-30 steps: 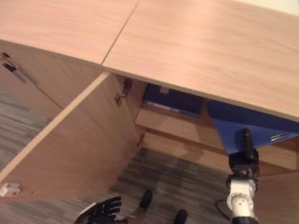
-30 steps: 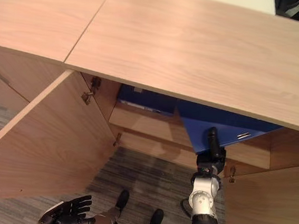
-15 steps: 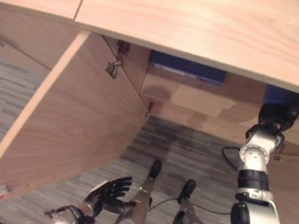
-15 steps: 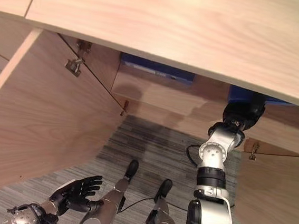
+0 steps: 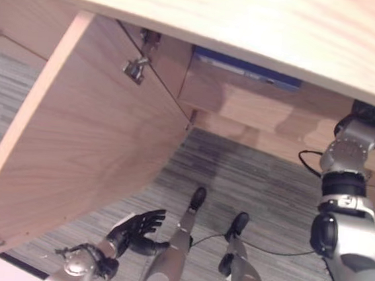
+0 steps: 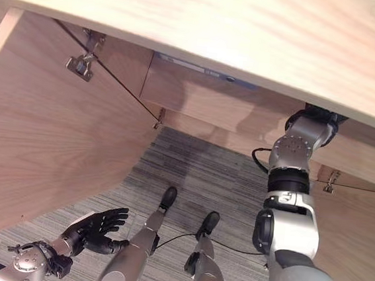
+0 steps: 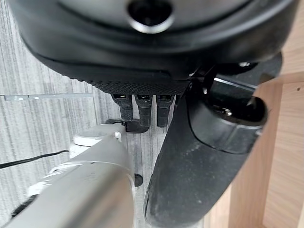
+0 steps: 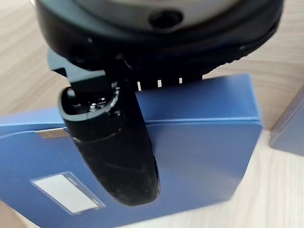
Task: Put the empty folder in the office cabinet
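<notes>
While right hand (image 8: pixel 111 142) seemingly grips blue folder (image 8: pixel 199 137) inside cabinet (image 5: pixel 243 113), left hand (image 5: pixel 134 228) hangs, fingers apart.

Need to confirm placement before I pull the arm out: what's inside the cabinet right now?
On the shelf: a blue folder under the right hand, thumb across it, and another blue folder further left. The cabinet top hides the rest.

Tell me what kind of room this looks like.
Probably an office: a light wood cabinet with its door swung open, blue folders on the shelf inside, one under the right hand, and grey carpet.
</notes>
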Controlling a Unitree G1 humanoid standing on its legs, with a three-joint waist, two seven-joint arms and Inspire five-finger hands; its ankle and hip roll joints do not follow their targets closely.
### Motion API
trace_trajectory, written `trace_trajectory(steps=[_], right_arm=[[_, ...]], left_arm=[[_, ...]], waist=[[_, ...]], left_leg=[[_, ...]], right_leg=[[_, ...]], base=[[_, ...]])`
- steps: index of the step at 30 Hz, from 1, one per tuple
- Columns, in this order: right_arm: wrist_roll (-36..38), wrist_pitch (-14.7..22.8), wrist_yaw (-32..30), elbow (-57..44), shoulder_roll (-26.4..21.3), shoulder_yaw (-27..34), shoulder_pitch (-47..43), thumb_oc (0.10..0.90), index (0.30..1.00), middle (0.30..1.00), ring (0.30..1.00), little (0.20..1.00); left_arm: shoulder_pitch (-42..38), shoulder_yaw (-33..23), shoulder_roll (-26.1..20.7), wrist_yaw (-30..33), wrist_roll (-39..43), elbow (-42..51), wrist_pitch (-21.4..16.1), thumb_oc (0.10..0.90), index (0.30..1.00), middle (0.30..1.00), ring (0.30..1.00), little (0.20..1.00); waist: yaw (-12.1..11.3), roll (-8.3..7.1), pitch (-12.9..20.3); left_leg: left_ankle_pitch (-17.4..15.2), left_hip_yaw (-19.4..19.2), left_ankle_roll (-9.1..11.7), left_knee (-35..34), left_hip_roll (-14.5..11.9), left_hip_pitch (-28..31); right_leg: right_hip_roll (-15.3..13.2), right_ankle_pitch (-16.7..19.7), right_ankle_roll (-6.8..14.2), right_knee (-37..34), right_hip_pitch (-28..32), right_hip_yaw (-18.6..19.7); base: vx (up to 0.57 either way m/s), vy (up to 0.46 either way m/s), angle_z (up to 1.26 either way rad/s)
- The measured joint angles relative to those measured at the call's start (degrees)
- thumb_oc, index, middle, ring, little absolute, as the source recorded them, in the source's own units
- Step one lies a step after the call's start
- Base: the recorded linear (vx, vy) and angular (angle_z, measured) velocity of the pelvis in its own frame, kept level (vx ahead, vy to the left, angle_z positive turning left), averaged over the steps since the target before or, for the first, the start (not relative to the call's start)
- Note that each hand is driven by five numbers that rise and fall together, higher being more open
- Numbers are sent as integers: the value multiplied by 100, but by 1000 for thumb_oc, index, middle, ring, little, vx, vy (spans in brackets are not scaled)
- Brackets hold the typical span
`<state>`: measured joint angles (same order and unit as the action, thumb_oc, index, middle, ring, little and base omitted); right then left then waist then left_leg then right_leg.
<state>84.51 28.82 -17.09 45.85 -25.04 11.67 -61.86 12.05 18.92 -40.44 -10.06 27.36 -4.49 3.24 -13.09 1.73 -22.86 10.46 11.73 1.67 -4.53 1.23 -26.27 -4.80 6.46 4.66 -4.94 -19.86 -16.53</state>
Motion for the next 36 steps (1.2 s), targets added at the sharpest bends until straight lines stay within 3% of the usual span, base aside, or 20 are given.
trace_trajectory(steps=[2, 3, 4, 5, 9, 10, 16, 20, 24, 26, 33, 36], right_arm=[[6, -47, -66, 30, -22, 21, -50, 400, 300, 300, 300, 300], [6, -60, -67, 31, -33, 18, -57, 580, 571, 571, 571, 571], [6, -78, -67, 34, -39, 13, -60, 580, 571, 571, 571, 571], [7, -134, -61, 173, -99, -76, -77, 800, 900, 900, 900, 900], [62, -656, -49, 1204, -524, -564, -266, 800, 900, 900, 900, 900], [107, -930, -64, 1346, -597, -656, -292, 800, 900, 900, 900, 900], [108, -1374, 14, 1597, -618, -836, -338, 800, 900, 900, 900, 900], [117, -1374, 17, 1474, -558, -791, -339, 800, 900, 900, 900, 900], [118, -1281, 60, 718, -386, -890, -252, 800, 900, 900, 900, 900], [117, -1154, 439, -261, -254, -957, 121, 800, 900, 900, 900, 900], [148, -1028, 928, -971, 357, -1058, 641, 800, 900, 900, 900, 900], [284, -770, 1109, -1450, 605, -1012, 1016, 800, 900, 900, 900, 900]], left_arm=[[-10, 2, 0, 67, 174, 25, 2, 800, 900, 900, 900, 900], [-10, -1, -12, 83, 174, 55, 2, 800, 900, 900, 900, 900], [-12, 7, -35, 83, 175, 73, 2, 800, 900, 900, 900, 900], [-28, 53, -96, 83, 179, 77, 3, 800, 900, 900, 900, 900], [-37, 111, -160, 88, 378, 64, 22, 800, 900, 900, 900, 900], [-34, 111, -161, 89, 398, 66, 30, 800, 900, 900, 900, 900], [-39, 105, -180, 94, 401, 98, 50, 800, 900, 900, 900, 900], [-39, 98, -225, 120, 400, 142, 53, 800, 900, 900, 900, 900], [-40, 69, -339, 118, 396, 231, 55, 800, 900, 900, 900, 900], [-20, -45, -334, 112, 396, 270, 50, 800, 900, 900, 900, 900], [-11, -216, -332, 100, 375, 267, 38, 800, 900, 900, 900, 900], [-10, -269, -314, 89, 372, 266, 20, 800, 900, 900, 900, 900]], waist=[[8, 0, 0], [5, 0, 0], [5, 1, -1], [7, -1, -3], [-3, -4, -5], [11, -12, -17], [26, -49, -42], [38, -103, -91], [59, -155, -244], [38, -152, -341], [-17, -150, -361], [-24, -145, -363]], left_leg=[[0, 1, 0, 0, -1, -32], [0, 0, 0, 0, -3, -62], [0, 0, 0, 0, -5, -75], [1, 3, 0, 0, -9, -81], [0, 12, 0, 1, -8, -81], [1, -1, 0, 1, -10, -81], [1, -22, 0, 18, -27, -81], [1, -25, 0, 21, -27, -81], [1, -40, 0, 24, -36, -80], [1, -52, 0, 25, -39, -77], [1, -70, 1, 25, -23, -76], [1, -82, 1, 25, -18, -76]], right_leg=[[3, 0, 0, 0, -31, 1], [7, 3, -4, 0, -63, 5], [11, 6, -7, 0, -76, 6], [13, 7, -9, 1, -82, 6], [12, 7, -9, 1, -81, 3], [15, 8, -9, 0, -85, 11], [30, 13, -16, 1, -87, 27], [31, 14, -16, 1, -87, 30], [38, 28, -34, 1, -95, 51], [37, 36, -41, 2, -96, 62], [17, 36, -42, 1, -105, 84], [12, 36, -42, 1, -106, 99]], base=[[0, 0, 0], [0, 0, 0], [0, 0, 0], [0, 0, 0], [0, 0, 0], [-4, -25, -4], [-2, -8, -2], [0, 0, 0], [0, 0, 0], [0, 0, 0], [0, 0, 0], [0, 0, 0]])
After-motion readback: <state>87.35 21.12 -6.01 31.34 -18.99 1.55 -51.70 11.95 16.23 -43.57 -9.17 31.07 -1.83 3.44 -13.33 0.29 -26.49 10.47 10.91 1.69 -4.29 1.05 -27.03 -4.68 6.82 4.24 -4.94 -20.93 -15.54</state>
